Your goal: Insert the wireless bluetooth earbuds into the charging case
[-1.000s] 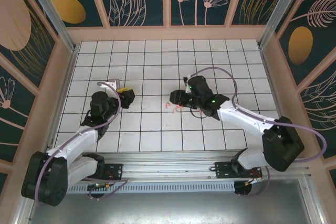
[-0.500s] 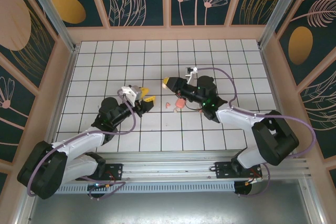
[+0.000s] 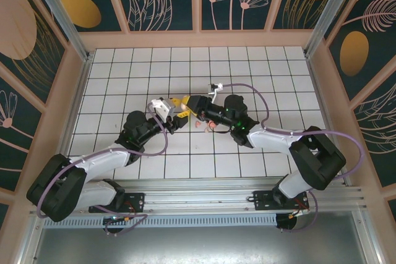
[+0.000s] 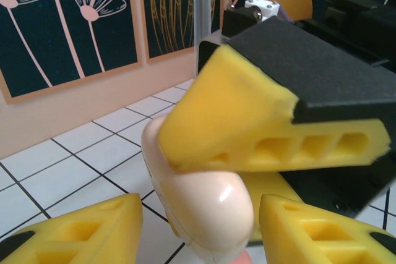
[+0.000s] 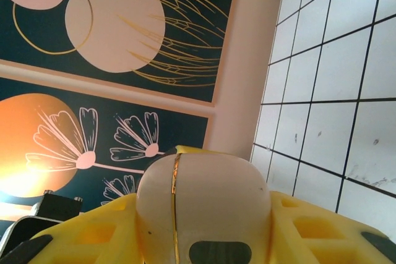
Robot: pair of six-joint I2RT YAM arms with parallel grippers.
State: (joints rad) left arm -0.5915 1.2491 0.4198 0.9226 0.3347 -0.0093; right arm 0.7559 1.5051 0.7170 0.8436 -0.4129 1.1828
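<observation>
1. Right gripper (image 5: 204, 227): closed on the case (image 5: 204, 190), which sits pinched between its two yellow fingers (image 5: 93, 233). From the top camera it reaches in from the right, and its tips meet the other gripper above the middle of the table (image 3: 124, 72).
2. Case: rounded and pale cream-pink, with a thin gold seam down its face and a dark oval low on the front. It is clear of the table. From the left wrist camera it hangs under one yellow finger of the right gripper and between the left gripper's own fingers (image 4: 80, 230).
3. Left gripper (image 4: 201, 230): jaws spread, one yellow finger on each side of the case. Whether either finger touches the shell cannot be told.
4. Earbuds (image 3: 198, 125): small pink pieces lying on the white tiles, on the near side of the meeting fingertips and just beside the right gripper's body. They are apart from the case.
5. Wall panels (image 5: 111, 29): dark with gold and peach flower prints, standing behind the right gripper's fingers.
</observation>
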